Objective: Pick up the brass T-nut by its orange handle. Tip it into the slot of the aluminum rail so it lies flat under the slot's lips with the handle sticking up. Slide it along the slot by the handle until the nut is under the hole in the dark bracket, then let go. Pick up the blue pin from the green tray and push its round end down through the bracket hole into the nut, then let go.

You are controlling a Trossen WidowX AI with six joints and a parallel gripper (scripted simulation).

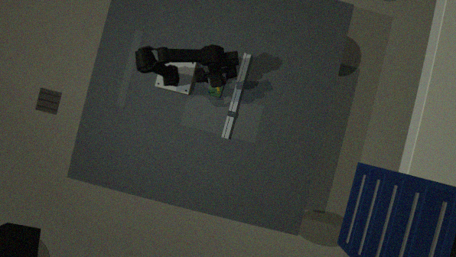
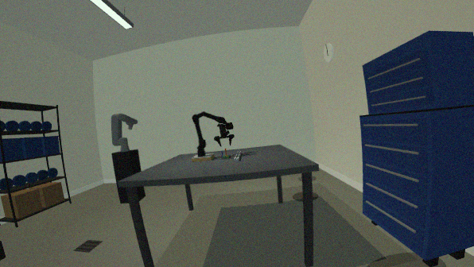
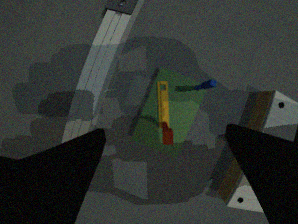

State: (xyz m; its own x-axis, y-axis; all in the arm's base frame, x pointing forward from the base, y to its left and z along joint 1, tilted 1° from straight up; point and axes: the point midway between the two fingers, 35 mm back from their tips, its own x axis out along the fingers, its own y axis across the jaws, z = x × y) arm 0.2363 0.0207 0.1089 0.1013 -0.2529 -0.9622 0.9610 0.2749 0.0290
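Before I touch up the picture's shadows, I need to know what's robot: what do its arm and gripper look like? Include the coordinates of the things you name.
The arm (image 1: 184, 55) (image 2: 199, 133) is black, with slim links and chunky joints. The gripper (image 2: 225, 144) (image 3: 165, 132) is black too, with two tapering fingers. No markings or cables can be made out.

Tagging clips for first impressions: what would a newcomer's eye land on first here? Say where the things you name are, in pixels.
Probably the bright blue cabinet (image 1: 406, 214) (image 2: 398, 159), filling the exterior view's right side and the top view's lower right corner. Next, the black arm (image 1: 184, 54) (image 2: 198, 133) on the dark table (image 1: 184, 172) (image 2: 223, 168), its open pincer (image 2: 224, 144) (image 3: 165, 132) above the green tray (image 1: 215, 93) (image 3: 191, 116).
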